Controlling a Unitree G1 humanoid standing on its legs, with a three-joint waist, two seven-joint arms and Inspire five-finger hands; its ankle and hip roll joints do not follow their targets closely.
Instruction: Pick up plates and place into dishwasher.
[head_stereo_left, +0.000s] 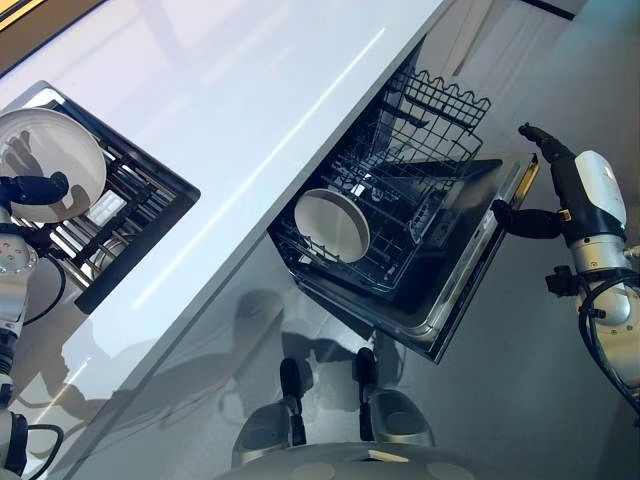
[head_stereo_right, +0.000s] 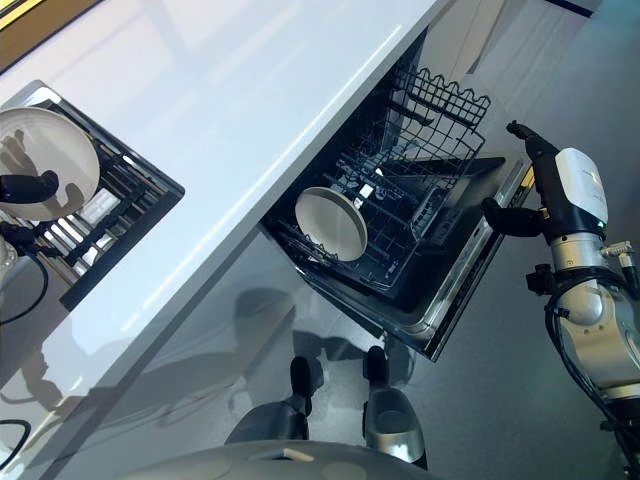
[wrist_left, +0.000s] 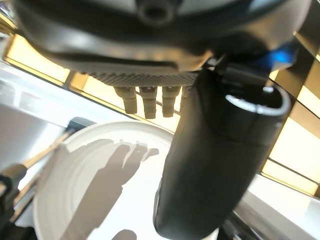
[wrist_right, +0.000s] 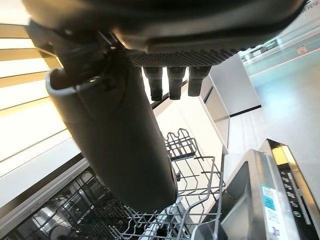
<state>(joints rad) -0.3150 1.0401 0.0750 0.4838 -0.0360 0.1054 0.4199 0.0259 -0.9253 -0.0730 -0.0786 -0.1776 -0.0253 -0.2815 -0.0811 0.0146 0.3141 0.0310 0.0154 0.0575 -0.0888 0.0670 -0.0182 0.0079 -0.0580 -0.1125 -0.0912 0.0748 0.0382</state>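
Observation:
A white plate (head_stereo_left: 50, 160) leans in the dark drying rack (head_stereo_left: 140, 200) set in the counter at the far left; it also shows close up as the plate (wrist_left: 100, 190). My left hand (head_stereo_left: 40, 187) is right at this plate with its thumb (wrist_left: 215, 165) across the rim and its fingers (wrist_left: 150, 102) straight, casting a shadow on the plate. It is open. A second white plate (head_stereo_left: 332, 225) stands on edge in the pulled-out lower dishwasher rack (head_stereo_left: 430, 130). My right hand (head_stereo_left: 545, 160) hovers open and holding nothing beside the dishwasher door's far edge.
The long white countertop (head_stereo_left: 250, 100) runs diagonally between the drying rack and the dishwasher. The dishwasher door (head_stereo_left: 470, 290) lies folded down over the grey floor, with wire rack tines (wrist_right: 195, 160) rising behind it.

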